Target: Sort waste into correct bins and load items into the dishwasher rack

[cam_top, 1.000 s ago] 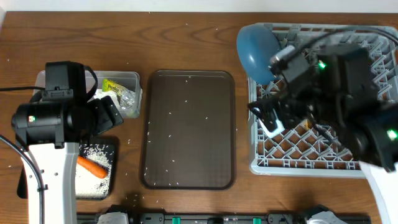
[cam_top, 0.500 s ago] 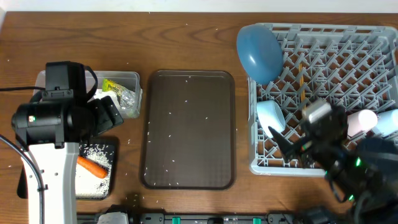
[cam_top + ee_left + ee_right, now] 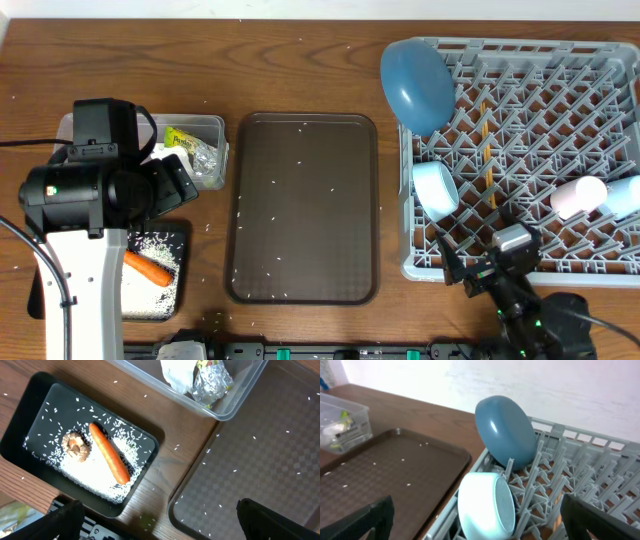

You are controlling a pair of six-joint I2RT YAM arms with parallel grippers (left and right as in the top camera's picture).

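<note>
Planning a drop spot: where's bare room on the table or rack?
Widest: the brown serving tray, between clear tub and dishwasher rack, only stray rice grains on it. Bare table runs along the far edge. Rack's far-right pegs, past the chopsticks, look free. Crowded: rack's left edge (blue plate, bowl), pink cup, light blue cup at right, black tray.

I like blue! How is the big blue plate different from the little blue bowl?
The blue plate is darker blue; the light blue bowl is pale. The plate is bigger than the bowl. The plate stands at the rack's far corner; the bowl sits nearer the front edge. Both stand on edge between the pegs.
</note>
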